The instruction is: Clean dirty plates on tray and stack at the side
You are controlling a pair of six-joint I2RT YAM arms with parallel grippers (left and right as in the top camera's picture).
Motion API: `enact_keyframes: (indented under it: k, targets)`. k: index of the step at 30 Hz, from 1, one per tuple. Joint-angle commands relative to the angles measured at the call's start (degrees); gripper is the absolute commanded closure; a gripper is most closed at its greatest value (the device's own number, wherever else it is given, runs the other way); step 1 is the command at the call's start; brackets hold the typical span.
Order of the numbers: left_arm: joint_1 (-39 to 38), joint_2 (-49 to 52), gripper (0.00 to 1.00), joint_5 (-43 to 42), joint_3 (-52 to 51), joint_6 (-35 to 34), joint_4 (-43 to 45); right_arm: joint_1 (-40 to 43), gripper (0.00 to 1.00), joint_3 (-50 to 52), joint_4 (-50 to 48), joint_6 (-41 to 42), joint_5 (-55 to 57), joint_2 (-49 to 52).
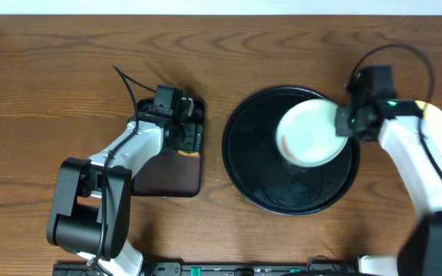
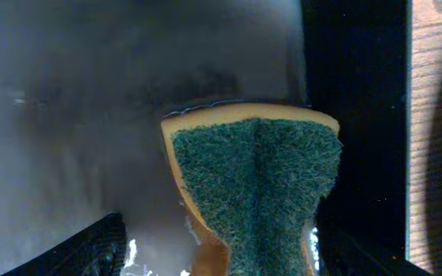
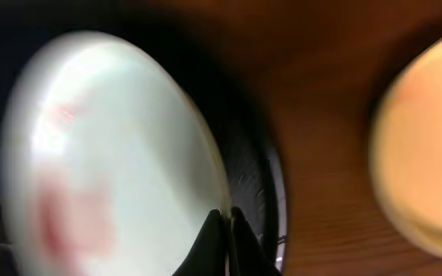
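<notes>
Table (image 1: 52, 61): brown wood, carrying everything listed. Tray (image 1: 244, 153): round, glossy black, right of centre. Rectangular dark tray (image 1: 167, 180): smaller, just left of the round one, under your left arm. Mint-white plate (image 1: 305, 134): tilted over the tray's upper right, with a blurred reddish smear showing in the right wrist view, so likely not yet clean. Yellow plate (image 1: 438, 123): on the table beyond the tray's right edge, partly hidden by your right arm. Sponge (image 2: 259, 184): green scouring face up, on the rectangular tray. Right gripper (image 3: 225, 230): jaws clenched on the plate's right rim, arm reaching in from the lower right. Left gripper (image 1: 181, 126): jaws released around the sponge, arm bent over it. The plate lies well to the right of your left jaws, so the sponge probably has to cross to it.
</notes>
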State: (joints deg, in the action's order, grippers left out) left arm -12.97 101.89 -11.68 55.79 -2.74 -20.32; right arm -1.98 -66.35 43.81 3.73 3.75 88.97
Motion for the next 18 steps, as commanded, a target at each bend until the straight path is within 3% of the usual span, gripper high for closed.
enact_keyframes:
  k: [1, 5, 8, 12, 16, 17, 18]
  targets:
    - [-0.24, 1.09, 0.19, -0.72, -0.33, 0.15, -0.31, -2.51, 0.99, -2.19, -0.24, -1.64, 2.45, -7.65]
    - [-0.22, 1.09, 0.18, -0.72, -0.33, 0.15, 0.28, -7.41, 0.99, -2.19, -0.31, -4.37, 5.40, -13.53]
    - [-0.22, 1.09, 0.18, -0.72, -0.31, 0.15, 0.52, -13.29, 0.99, -2.19, 0.22, -5.95, 15.06, -15.89]
    - [-0.22, 0.42, 0.18, -0.74, -0.09, 0.15, 0.28, -23.34, 0.99, -2.16, 1.99, -7.26, 26.49, -16.06]
    - [-0.22, -2.01, 0.17, -0.72, -0.04, 0.15, -0.42, -29.38, 0.99, -2.16, 2.32, -5.16, 28.04, -14.73]
    - [-0.22, -2.80, 0.17, -0.72, -0.04, 0.15, -0.74, -29.86, 0.93, -2.14, 2.34, -3.41, 27.10, -14.29]
    - [-0.22, -3.43, 0.17, -0.70, -0.04, 0.15, -1.07, -29.94, 0.78, -2.16, 2.49, -1.75, 25.53, -13.79]
